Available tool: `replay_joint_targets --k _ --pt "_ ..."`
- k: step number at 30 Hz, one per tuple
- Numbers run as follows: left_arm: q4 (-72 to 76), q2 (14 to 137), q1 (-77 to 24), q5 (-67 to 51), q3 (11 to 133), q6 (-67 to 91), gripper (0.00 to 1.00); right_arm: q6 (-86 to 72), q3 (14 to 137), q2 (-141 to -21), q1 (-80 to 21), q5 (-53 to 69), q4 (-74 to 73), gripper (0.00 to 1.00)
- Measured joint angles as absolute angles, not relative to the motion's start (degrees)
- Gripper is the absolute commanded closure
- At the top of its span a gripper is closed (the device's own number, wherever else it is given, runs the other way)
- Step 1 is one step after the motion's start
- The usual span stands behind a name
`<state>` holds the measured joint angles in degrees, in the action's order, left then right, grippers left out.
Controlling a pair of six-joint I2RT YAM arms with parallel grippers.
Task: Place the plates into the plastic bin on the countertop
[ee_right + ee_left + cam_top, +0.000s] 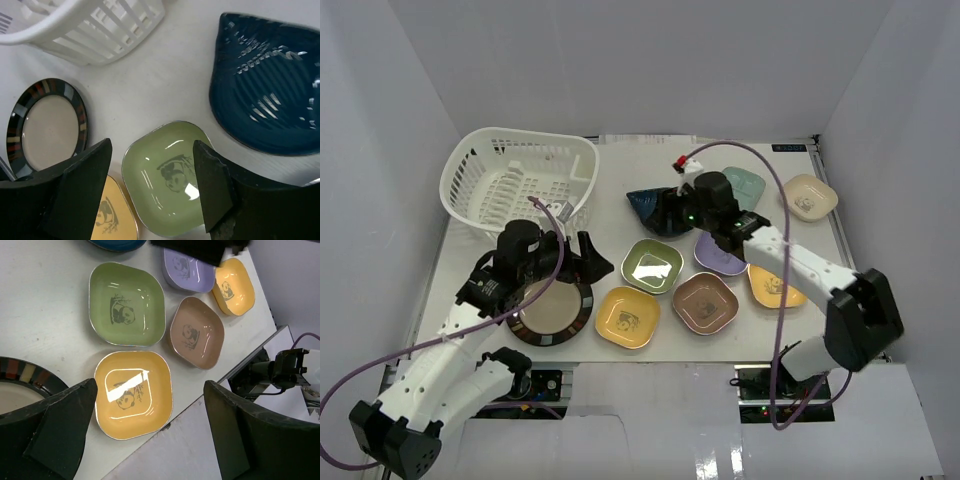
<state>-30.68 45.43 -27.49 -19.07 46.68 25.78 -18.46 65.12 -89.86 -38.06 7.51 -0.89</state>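
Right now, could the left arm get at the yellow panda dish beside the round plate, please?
Probably yes: the left gripper hovers open near that yellow panda dish, nothing lies on it, and the green dish beside it sits apart.

Enclosure, three sides closed. Back wall (640,60), left wall (370,150) and right wall (910,150): all plain white, matte, unmarked, meeting at straight corners. No seam detail readable.

Countertop (810,235): flat matte white, running up to all three walls. Small dark label (788,148) at its far right corner; text too small to read.

Near side: white ledge (650,440) below the countertop's front edge, glossier, with a faint bright reflection near the bottom of the top view.

Light: even, diffuse, from above. Shadows soft and short. Walls shade to pale grey toward the corners.
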Motion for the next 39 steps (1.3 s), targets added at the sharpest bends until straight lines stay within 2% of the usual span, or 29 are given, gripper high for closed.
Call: replay_joint_targets --k 4,8,11,17,21,27,38,39 --pt "-27.20 50.11 -27.49 -21.02 45.54 27.94 0.02 -16.56 55.31 -74.76 -33.01 6.00 -1.06 0.37" --pt "-20.88 57.69 -27.51 -22.76 45.50 31.38 0.02 -16.82 46.63 -66.35 -24.69 6.57 -1.96 0.42" --pt "-17.63 65.49 -28.29 -21.58 47.68 33.85 0.02 -17.43 42.81 -64.05 -20.47 6.83 -3.55 0.43" --pt "-13.19 80.29 -33.10 -12.29 56.77 36.10 0.02 -18.04 38.92 -58.11 -18.44 8.73 -4.45 0.43" --pt "-10.96 88.75 -34.00 -2.24 61.78 36.45 0.17 -18.90 37.41 -54.19 -17.12 10.13 -4.27 0.43" --pt "-9.80 99.33 -33.87 9.08 64.90 37.21 0.22 -19.55 36.36 -52.40 -16.84 13.04 -4.23 0.43" --pt "-3.53 110.83 -33.91 13.50 70.35 38.96 0.25 -20.16 35.68 -51.31 -16.84 18.04 -4.05 0.42" --pt "-2.92 111.59 -33.91 13.52 70.65 39.09 0.28 -20.34 35.44 -51.31 -16.84 18.37 -3.97 0.42"
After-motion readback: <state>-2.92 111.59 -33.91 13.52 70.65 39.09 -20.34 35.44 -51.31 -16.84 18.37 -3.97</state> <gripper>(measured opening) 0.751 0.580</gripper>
